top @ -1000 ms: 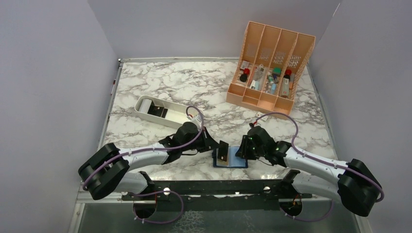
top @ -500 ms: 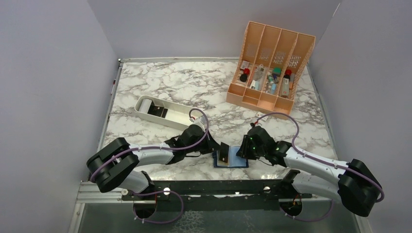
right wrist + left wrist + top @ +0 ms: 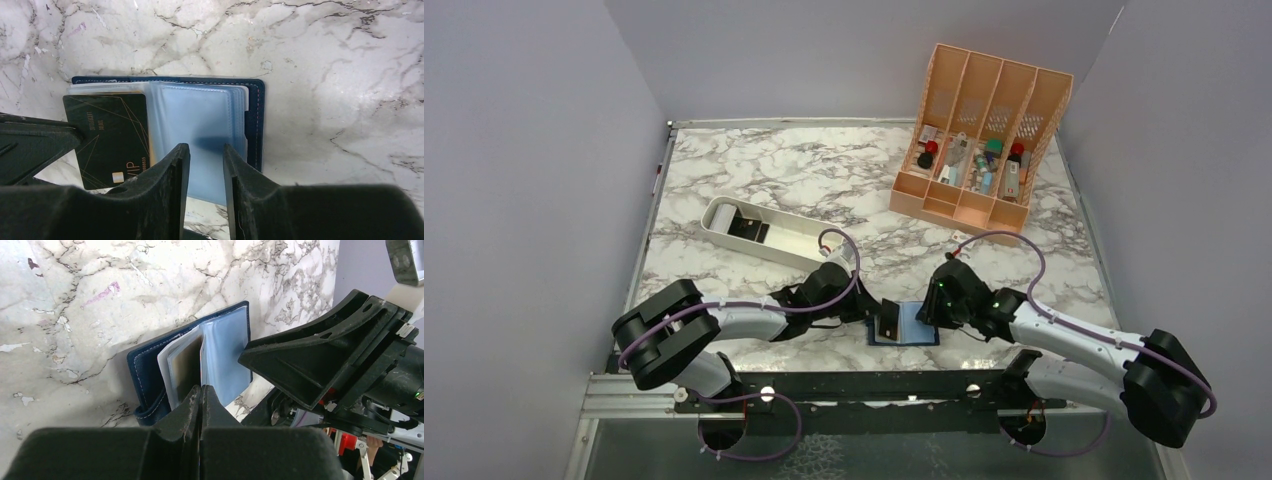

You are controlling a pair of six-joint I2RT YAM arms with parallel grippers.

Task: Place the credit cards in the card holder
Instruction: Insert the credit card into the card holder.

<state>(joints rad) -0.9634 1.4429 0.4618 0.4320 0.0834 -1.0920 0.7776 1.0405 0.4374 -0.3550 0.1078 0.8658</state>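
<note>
The card holder (image 3: 916, 326) lies open on the marble near the front edge, its navy cover (image 3: 256, 115) under pale blue pockets (image 3: 225, 355). A black credit card (image 3: 107, 135) with gold lines stands tilted at the holder's left half, partly in among the pockets. My left gripper (image 3: 876, 312) is shut on the card's (image 3: 186, 367) near edge, its jaws pressed together (image 3: 201, 390). My right gripper (image 3: 927, 312) sits just right of it, jaws a little apart (image 3: 205, 150) over the right-hand pale pocket, nothing between them. Other black credit cards are in the white tray.
A white oblong tray (image 3: 769, 238) with black credit cards stands behind the left arm. An orange slotted organizer (image 3: 944, 195) with small bottles is at the back right. The black base rail (image 3: 864, 385) runs just in front of the holder.
My left arm has stretched further right and lower, bringing the card down against the holder's pockets. The right gripper has stayed at the holder's right side.
</note>
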